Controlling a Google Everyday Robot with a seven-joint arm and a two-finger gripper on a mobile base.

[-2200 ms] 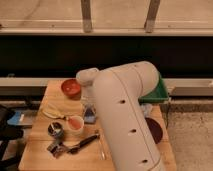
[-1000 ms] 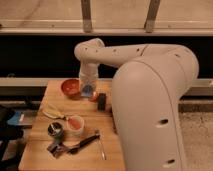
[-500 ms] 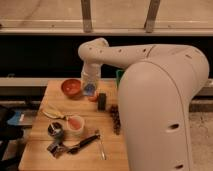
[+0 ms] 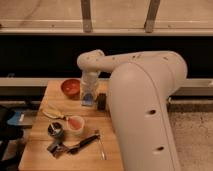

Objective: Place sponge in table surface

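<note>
A blue part of my own sits at the tip of my gripper (image 4: 88,98), which points straight down over the back middle of the table surface (image 4: 40,107). The gripper is shut with no sponge in it; I cannot tell whether it touches the wood. The gripper's tip is between a red bowl (image 4: 70,88) on its left and a small black upright block (image 4: 101,102) on its right. My large white arm covers the table's right side.
A pink cup (image 4: 76,123), a banana (image 4: 53,114), a dark round tin (image 4: 55,130), dark utensils (image 4: 74,147) and a fork (image 4: 100,145) lie on the front half. A light-blue thing (image 4: 15,119) sits off the table's left edge.
The arm has risen over the back of the table.
</note>
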